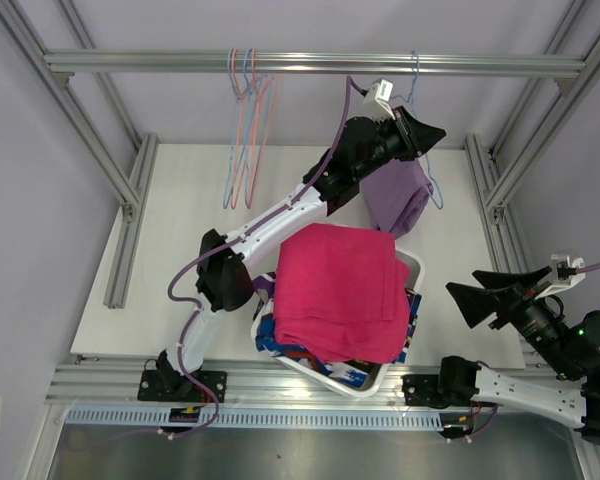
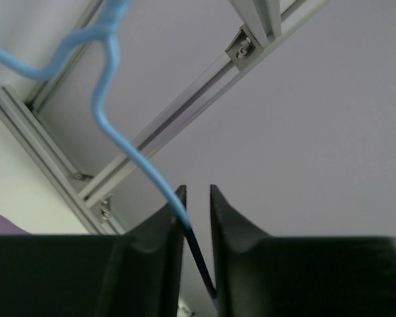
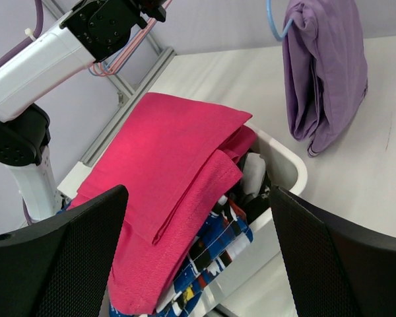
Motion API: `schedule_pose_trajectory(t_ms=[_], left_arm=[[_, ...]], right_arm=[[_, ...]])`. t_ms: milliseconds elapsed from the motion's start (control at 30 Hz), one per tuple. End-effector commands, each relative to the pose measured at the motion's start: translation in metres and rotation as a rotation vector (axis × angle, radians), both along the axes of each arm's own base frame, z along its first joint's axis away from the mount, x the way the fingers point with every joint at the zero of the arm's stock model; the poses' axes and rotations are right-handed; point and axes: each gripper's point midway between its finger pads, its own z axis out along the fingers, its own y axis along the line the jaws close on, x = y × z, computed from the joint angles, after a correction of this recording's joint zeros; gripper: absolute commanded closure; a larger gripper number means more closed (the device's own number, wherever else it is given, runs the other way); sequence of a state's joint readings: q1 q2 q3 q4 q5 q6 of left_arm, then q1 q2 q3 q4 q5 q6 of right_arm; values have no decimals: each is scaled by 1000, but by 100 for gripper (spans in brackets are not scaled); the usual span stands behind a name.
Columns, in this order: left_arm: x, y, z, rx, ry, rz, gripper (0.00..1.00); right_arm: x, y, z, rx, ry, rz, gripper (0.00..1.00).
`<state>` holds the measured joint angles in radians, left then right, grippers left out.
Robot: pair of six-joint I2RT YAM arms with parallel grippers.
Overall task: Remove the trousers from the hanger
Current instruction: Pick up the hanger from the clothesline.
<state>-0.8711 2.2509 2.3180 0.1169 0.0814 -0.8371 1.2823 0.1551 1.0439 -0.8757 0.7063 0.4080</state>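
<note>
The table (image 1: 180,250) is lying mostly bare to the left and far side. The white basket (image 1: 414,264) is sitting near the front edge, and the pink trousers (image 1: 340,290) are spilling over its rim. Just beyond it, the lilac trousers (image 1: 400,195) are hanging folded over the blue hanger (image 2: 105,99), with their lower edge near the table. The right claw (image 1: 462,284) is hovering wide open and empty beside the basket's right rim. The left claw (image 2: 197,191) is closing narrowly around the hanger's wire, which is touching one finger. I cannot tell whether it is pinching the wire.
</note>
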Motion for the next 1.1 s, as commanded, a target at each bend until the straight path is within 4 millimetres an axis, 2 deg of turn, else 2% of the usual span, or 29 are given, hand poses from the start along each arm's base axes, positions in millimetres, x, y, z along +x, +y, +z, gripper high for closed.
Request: schedule_pose_trajectory(t_ms=[0, 133, 267, 400, 633, 767, 1067], left_arm=[[-20, 16, 67, -143, -84, -12, 85], [-22, 16, 70, -162, -86, -25, 99], [-25, 21, 78, -165, -95, -22, 99], [-33, 30, 95, -161, -134, -16, 99], [-47, 48, 135, -187, -207, -10, 99], [-55, 60, 150, -176, -236, 2, 99], [-54, 79, 163, -146, -274, 39, 99]], right_arm=[[-1, -7, 0, 48, 18, -5, 7], [-2, -4, -5, 42, 28, 4, 7], [-2, 0, -11, 28, 40, 8, 7], [-3, 8, -15, 16, 37, 31, 7], [-3, 16, -17, 14, 33, 48, 7], [-3, 19, -17, 16, 32, 56, 7], [-4, 28, -22, 22, 46, 74, 7]])
